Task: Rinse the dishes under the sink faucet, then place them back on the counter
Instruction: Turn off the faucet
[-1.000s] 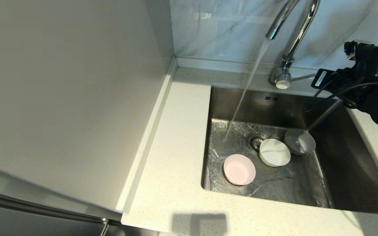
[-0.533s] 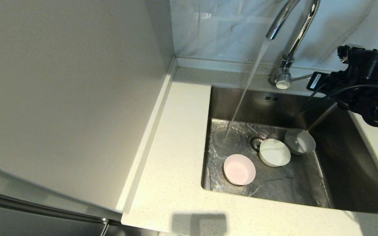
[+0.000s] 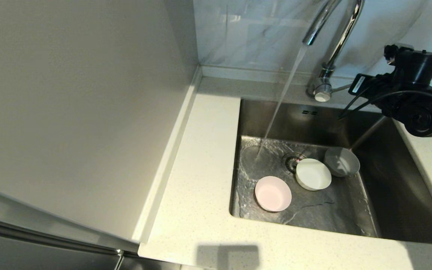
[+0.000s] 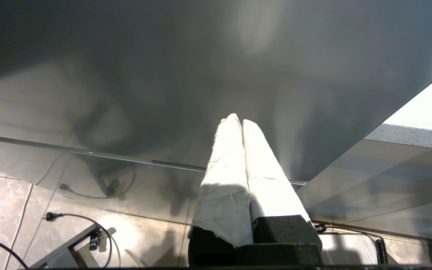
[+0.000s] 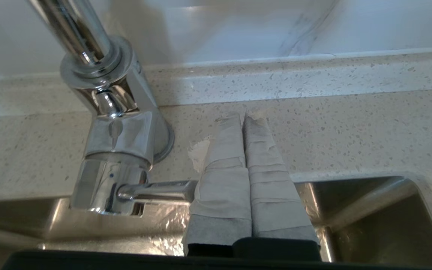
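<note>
Three bowls lie on the floor of the sink (image 3: 392,195): a pale pink bowl (image 3: 273,193), a white bowl (image 3: 313,174) and a light grey bowl (image 3: 342,161). Water (image 3: 280,100) runs from the chrome faucet (image 3: 336,41) and lands left of the drain, clear of all three. My right gripper (image 5: 244,116) is shut and empty, its taped fingers (image 5: 223,176) right beside the tip of the faucet lever (image 5: 156,189), tips over the counter (image 5: 351,123) behind the sink. My left gripper (image 4: 238,120) is shut and empty, parked above counter height.
A plain beige wall panel (image 3: 81,112) closes off the left side. A marble backsplash (image 3: 253,33) stands behind the faucet. The speckled counter (image 3: 201,168) runs left of and in front of the sink. The drain strainer (image 3: 291,160) sits beside the white bowl.
My right arm has moved left and back toward the faucet lever. The water keeps running and the bowls have not moved.
</note>
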You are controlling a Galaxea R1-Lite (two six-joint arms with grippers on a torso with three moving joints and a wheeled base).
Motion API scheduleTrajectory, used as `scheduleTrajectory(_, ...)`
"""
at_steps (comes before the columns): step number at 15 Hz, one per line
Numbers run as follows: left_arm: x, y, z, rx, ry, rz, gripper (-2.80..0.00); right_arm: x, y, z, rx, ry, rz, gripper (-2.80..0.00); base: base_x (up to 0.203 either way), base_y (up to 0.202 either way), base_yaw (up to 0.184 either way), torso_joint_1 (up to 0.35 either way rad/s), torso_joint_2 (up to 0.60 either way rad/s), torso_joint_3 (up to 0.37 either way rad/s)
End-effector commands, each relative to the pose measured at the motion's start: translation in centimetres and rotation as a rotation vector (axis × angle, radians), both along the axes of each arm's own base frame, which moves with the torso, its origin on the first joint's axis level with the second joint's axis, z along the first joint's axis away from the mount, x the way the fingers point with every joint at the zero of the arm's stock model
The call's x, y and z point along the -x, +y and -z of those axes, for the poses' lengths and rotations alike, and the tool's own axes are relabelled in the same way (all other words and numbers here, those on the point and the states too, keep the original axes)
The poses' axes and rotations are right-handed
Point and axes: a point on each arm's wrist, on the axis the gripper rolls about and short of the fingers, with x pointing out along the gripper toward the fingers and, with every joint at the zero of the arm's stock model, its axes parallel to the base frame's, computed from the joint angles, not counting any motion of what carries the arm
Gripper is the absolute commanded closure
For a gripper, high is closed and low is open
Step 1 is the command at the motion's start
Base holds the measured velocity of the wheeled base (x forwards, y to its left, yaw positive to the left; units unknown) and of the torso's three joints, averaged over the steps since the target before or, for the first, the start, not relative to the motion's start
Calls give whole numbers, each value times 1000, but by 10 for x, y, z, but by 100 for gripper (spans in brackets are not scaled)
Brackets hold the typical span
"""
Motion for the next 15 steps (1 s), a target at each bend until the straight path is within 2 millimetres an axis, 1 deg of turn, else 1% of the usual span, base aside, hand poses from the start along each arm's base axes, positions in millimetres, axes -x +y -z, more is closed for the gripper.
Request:
scheduleTrajectory(1,0,0,0,1,-3,-1,0,-7,3,6,-2,7,-10,0,0,0,0,0,0,0)
scheduleTrajectory(6,0,0,0,1,-3,-1,0,-18,15,3,-26,-29,-36,0,0,0,0,0,0,0)
scheduleTrajectory(10,0,0,0,1,-3,-1,0,-20,21,0,-27,-42,-51,0,0,0,0,0,0,0)
scheduleTrajectory(15,0,0,0,1,-3,-1,0,-20,20,-4,-27,-58,-47,0,0,0,0,0,0,0)
